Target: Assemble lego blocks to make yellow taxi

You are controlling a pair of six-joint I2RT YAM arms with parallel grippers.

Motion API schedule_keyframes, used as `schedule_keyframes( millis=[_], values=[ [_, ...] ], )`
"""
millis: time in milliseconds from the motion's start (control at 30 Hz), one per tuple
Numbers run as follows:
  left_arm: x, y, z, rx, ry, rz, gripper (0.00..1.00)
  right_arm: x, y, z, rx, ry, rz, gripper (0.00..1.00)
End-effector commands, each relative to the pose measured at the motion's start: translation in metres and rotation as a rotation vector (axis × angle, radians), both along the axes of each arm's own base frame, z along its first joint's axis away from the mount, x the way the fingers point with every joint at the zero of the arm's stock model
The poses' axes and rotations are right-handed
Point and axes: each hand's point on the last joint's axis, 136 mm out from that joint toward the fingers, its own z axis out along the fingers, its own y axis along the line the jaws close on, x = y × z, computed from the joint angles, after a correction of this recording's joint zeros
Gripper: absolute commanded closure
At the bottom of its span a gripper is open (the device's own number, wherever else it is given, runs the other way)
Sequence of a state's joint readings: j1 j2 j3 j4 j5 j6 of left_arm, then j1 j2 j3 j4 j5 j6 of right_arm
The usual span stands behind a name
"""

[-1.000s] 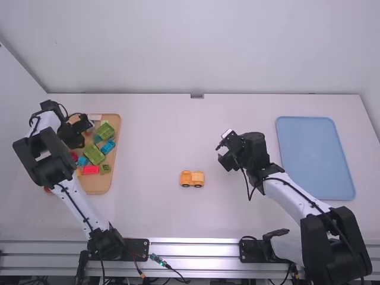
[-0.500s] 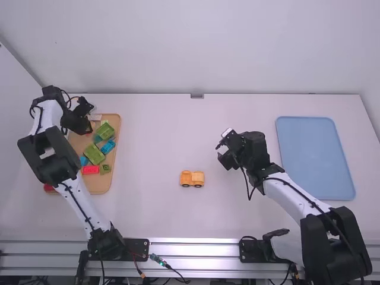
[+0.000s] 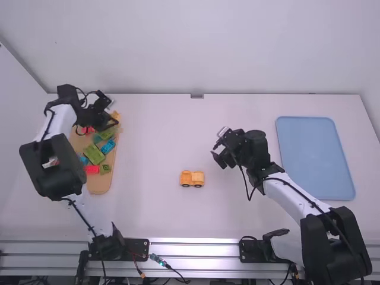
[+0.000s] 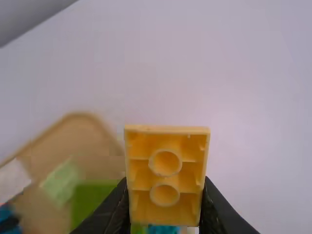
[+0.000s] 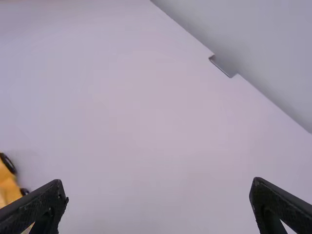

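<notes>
One yellow plastic block, pinched in my left hand, is crossing the tan tray; likely becoming the next part for the yellow wheeled build sitting on the white surface. Right hand is hanging wide, empty.

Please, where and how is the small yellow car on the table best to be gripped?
Probably best from straight above, by its body over the wheels, one finger on each long side. The car stands upright on its wheels, is longer than wide, and both long sides are free.
</notes>
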State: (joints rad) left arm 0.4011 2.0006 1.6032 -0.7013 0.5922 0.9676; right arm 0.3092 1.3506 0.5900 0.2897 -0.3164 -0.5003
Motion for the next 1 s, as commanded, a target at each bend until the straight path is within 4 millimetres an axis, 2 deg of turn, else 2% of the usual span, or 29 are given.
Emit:
schedule_keyframes(
  millis=[0,67,167,200,300,333,400,567,667,733,833,967],
  values=[
    [-0.003,-0.061,0.016,-0.056,-0.043,-0.130,0.98,0.002,0.010,0.019,0.051,-0.027,0.050,0.01],
    [-0.006,-0.107,0.031,-0.097,-0.063,-0.216,0.98,0.004,0.012,0.024,0.079,-0.030,0.041,0.01],
    [-0.012,-0.165,0.053,-0.181,-0.092,-0.322,0.98,0.010,0.009,0.031,0.120,-0.039,0.015,0.01],
    [-0.013,-0.174,0.055,-0.192,-0.097,-0.338,0.98,0.010,0.009,0.033,0.127,-0.041,0.017,0.01],
    [-0.019,-0.227,0.066,-0.238,-0.145,-0.471,0.98,0.010,0.004,0.039,0.172,-0.040,0.051,0.01],
    [-0.020,-0.231,0.067,-0.246,-0.149,-0.483,0.98,0.010,0.003,0.039,0.177,-0.039,0.054,0.01],
    [-0.025,-0.256,0.080,-0.310,-0.184,-0.548,0.98,0.006,-0.002,0.044,0.228,-0.029,0.103,0.01],
    [-0.018,-0.291,0.101,-0.340,-0.308,-0.630,0.98,-0.014,-0.013,0.064,0.345,-0.056,0.296,0.01],
    [-0.027,-0.309,0.098,-0.367,-0.267,-0.644,0.98,-0.016,-0.021,0.069,0.366,-0.070,0.320,0.01],
    [-0.039,-0.321,0.088,-0.359,-0.248,-0.682,0.98,-0.017,-0.023,0.069,0.372,-0.068,0.323,0.01],
    [-0.056,-0.334,0.060,-0.289,-0.198,-0.669,0.98,-0.017,-0.021,0.066,0.373,-0.055,0.327,0.01],
    [-0.074,-0.335,0.041,-0.309,-0.174,-0.609,0.98,-0.018,-0.017,0.061,0.376,-0.044,0.344,0.01]
  ],
)
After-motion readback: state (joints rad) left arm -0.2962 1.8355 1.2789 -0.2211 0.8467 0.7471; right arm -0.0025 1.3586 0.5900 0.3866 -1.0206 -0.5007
